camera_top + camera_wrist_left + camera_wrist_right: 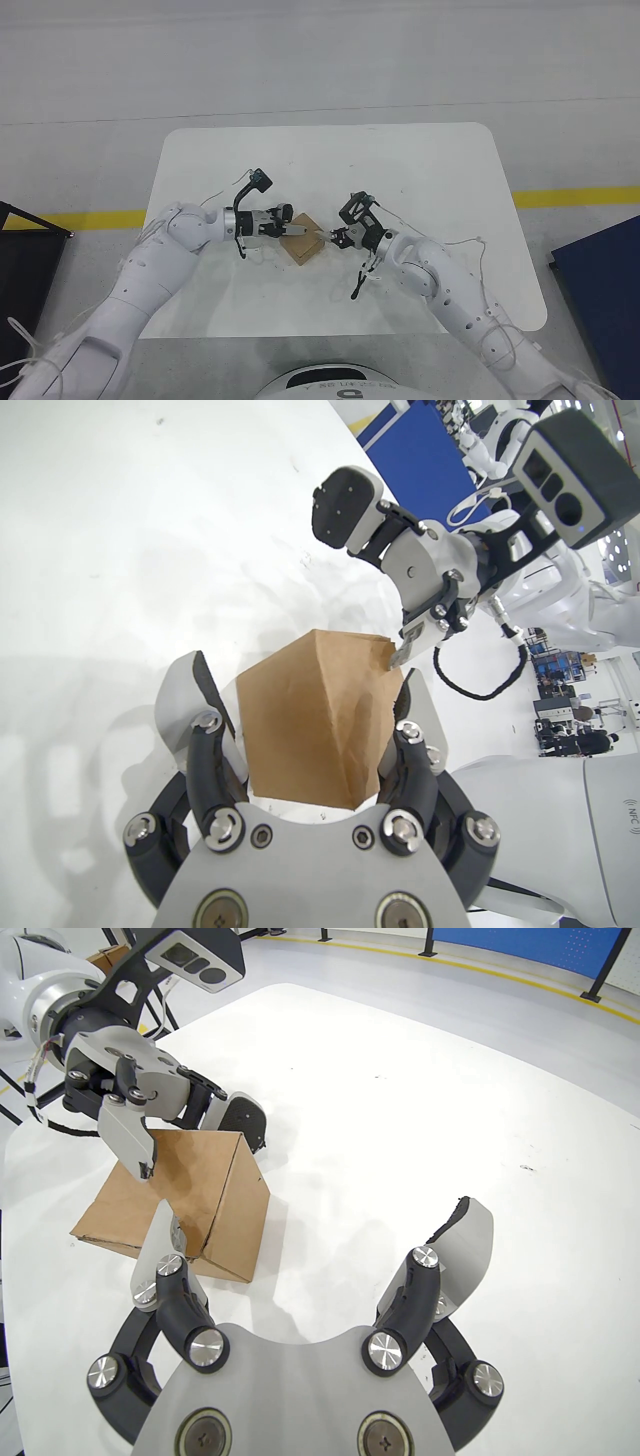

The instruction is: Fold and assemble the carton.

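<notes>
Left gripper [306, 670] straddles the carton [310, 740]; right gripper [314, 1208] touches its corner.

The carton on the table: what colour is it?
The carton is plain brown cardboard, unpatterned; the left wrist view shows it best.

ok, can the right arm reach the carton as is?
Probably yes: the right gripper is open, one fingertip at a corner of the carton; the left gripper straddles its other end, leaving this side free.
</notes>
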### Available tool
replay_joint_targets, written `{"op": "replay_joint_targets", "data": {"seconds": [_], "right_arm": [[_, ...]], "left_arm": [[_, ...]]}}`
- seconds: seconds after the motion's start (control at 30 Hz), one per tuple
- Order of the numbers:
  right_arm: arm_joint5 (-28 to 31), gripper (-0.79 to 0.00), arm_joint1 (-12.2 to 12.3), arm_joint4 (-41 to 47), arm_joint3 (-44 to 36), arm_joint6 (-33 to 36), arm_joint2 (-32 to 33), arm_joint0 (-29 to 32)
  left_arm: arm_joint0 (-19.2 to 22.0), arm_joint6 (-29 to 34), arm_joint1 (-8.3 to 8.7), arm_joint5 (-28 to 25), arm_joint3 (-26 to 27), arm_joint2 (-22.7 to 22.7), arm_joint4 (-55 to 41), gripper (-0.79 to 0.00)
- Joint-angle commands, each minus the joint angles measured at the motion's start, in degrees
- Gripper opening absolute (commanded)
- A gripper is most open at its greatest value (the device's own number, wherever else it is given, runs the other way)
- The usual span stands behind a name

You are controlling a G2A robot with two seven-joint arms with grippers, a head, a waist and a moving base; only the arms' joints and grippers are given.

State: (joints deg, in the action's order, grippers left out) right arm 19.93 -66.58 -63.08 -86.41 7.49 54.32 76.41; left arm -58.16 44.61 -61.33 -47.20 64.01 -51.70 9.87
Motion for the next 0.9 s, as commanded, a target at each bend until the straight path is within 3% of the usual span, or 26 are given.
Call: {"op": "replay_joint_targets", "data": {"seconds": [0.0,0.2,0.4,0.47,0.5,0.67,0.87], "right_arm": [[0.0,0.0,-0.06,-0.27,-0.04,0.29,-0.12,-0.06],[0.35,0.0,-0.2,0.28,-0.29,-2.23,0.27,0.51],[4.71,-0.031,0.17,3.33,-0.7,-7.66,2.6,2.44],[7.59,-0.486,0.36,4.74,-0.76,-8.22,3.29,2.73],[8.74,-0.785,0.43,5.27,-0.84,-8.33,3.58,2.77],[14.03,-0.785,0.52,7.05,-2.92,-5.8,3.36,1.82],[15.37,-0.785,-0.22,8.38,-2.34,1.94,0.03,-2.05]], "left_arm": [[-0.12,0.6,0.16,-1.39,0.02,-0.14,-0.5,-0.08],[-0.32,2.14,0.75,-4.06,0.06,-0.75,-1.61,-0.043],[-0.8,-2.12,1.18,-4.78,0.38,-2.84,-2.2,0.0],[-1.18,-4.12,1.44,-5.15,0.43,-4.14,-2.42,0.0],[-1.3,-5.16,1.65,-5.21,0.5,-5.07,-2.28,0.0],[-3.82,-8.92,3.01,-6.49,2.85,-9.83,-0.52,0.0],[-6.57,-10.48,3.96,-7.08,5.78,-12.87,-0.18,0.0]]}}
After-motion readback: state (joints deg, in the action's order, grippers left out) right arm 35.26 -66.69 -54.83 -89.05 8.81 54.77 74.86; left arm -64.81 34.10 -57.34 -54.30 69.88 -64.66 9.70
